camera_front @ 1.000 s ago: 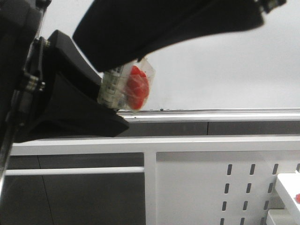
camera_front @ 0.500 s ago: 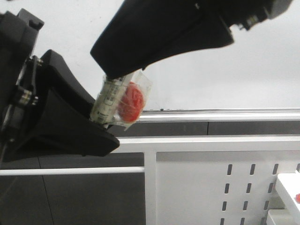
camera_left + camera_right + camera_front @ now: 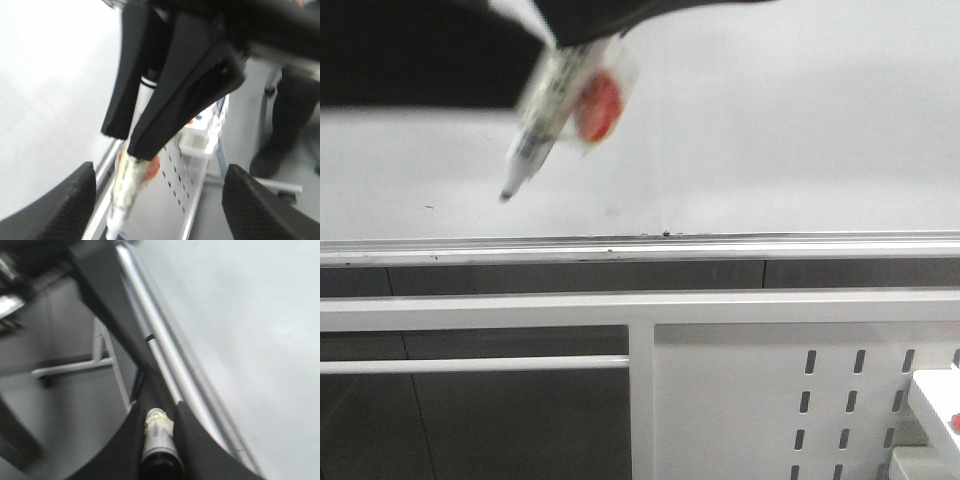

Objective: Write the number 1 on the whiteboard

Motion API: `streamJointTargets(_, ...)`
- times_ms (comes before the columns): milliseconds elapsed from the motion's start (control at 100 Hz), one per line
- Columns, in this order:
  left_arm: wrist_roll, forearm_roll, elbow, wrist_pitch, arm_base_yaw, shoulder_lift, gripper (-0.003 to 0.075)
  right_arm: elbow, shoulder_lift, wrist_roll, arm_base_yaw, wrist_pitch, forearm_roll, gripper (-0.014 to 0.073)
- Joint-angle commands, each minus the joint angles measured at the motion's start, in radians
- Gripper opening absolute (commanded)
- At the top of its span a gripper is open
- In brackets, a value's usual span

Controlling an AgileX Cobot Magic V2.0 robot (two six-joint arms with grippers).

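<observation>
My right gripper [image 3: 158, 427] is clamped on the slim tape-wrapped marker [image 3: 542, 110]; left gripper [image 3: 157, 210] gapes empty. It looks light and rigid, so I'd grip mid-barrel, its tip below the fingers near the glossy grey-white whiteboard [image 3: 800, 130].

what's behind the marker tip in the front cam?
Behind the taped marker with the red tag is bare pale grey-white glossy whiteboard; no black stroke shows there. The board's top left is hidden by a dark arm.
</observation>
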Motion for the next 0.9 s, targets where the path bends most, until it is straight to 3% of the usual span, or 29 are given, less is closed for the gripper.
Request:
streamJointTargets(0, 0.002, -0.050, -0.033, -0.033, -0.007, -0.103, 0.0466, 0.014, -0.052, 0.004, -0.002, -0.178, -0.019, -0.0068)
streamJointTargets(140, 0.002, -0.105, 0.010, -0.061, 0.037, -0.297, 0.0351, 0.135, -0.130, 0.004, -0.002, -0.412, -0.038, -0.0068)
streamJointTargets(250, 0.002, -0.190, 0.082, -0.140, 0.131, -0.454, 0.0265, 0.221, -0.168, 0.004, -0.002, -0.586, -0.053, -0.0068)
streamJointTargets(450, 0.002, -0.341, 0.214, -0.192, 0.307, -0.657, -0.0020, 0.247, -0.157, -0.116, -0.002, -0.598, -0.075, -0.0069)
streamJointTargets(660, 0.002, -0.378, 0.241, -0.165, 0.408, -0.703, -0.0020, 0.247, -0.106, -0.116, -0.002, -0.762, -0.104, -0.0069)
streamJointTargets(890, 0.002, -0.389, 0.241, -0.136, 0.419, -0.703, -0.0020, 0.247, -0.026, -0.124, -0.002, -0.845, -0.124, -0.0069)
